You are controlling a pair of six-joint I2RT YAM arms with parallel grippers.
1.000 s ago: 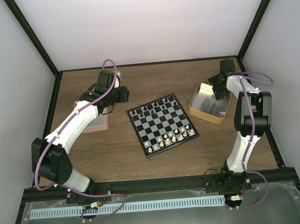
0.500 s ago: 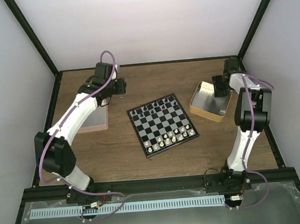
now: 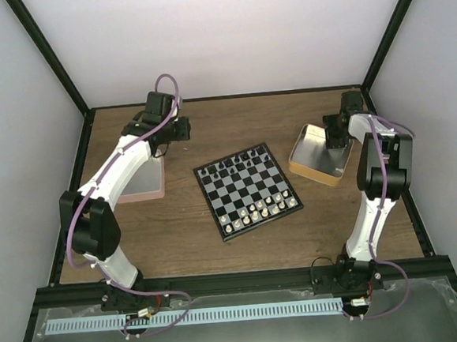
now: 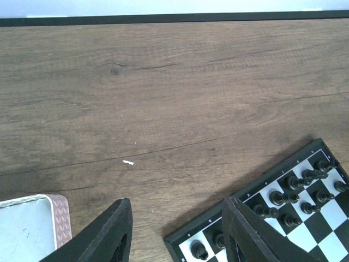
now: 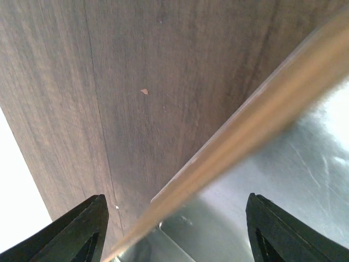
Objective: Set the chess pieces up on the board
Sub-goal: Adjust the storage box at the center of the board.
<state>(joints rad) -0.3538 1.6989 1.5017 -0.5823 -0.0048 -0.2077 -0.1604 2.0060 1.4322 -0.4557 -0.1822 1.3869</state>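
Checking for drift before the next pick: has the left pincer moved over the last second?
Yes. The left pincer has pulled back toward the far edge of the table, away from the far-left corner of the board.

left arm (image 3: pixel 121 167): reaching far forward | left gripper (image 4: pixel 177 202): jaws partly apart, empty | right arm (image 3: pixel 379 176): folded upright, wrist bent down | right gripper (image 5: pixel 174 204): jaws wide apart, clamping nothing

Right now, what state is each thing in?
Tan tray: no pieces visible inside.
Pink tray: flat, partly hidden.
Board: flat, pieces at both ends.
White pieces: standing on near rows.
Black pieces: upright on far rows.
Left gripper: open, empty, over the table.
Right gripper: open, astride the tan tray's rim.
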